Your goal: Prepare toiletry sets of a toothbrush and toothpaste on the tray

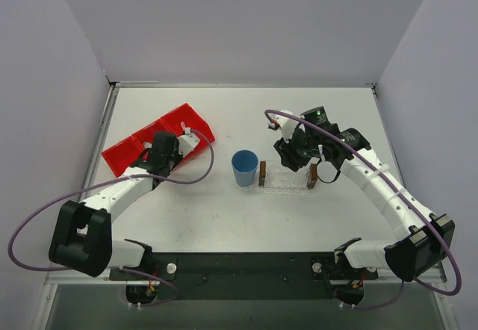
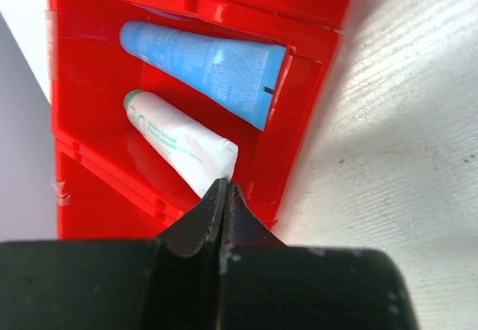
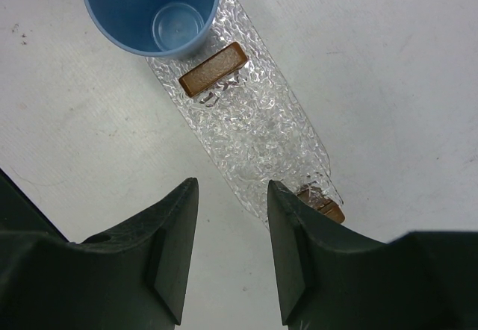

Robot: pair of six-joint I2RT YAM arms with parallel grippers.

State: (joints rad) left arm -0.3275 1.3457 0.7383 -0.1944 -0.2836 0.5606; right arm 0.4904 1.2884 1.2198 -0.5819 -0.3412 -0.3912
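White table, red bin, parallel toothpaste tubes, caps upper-left

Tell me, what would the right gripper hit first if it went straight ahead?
Probably the tray: the open right gripper points at its near end, beside a brown block. Depth is unclear.

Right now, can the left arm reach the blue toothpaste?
Probably yes. The blue toothpaste lies uncovered in the red bin past the left gripper, whose jaws are shut by the whitish tube and must open first.
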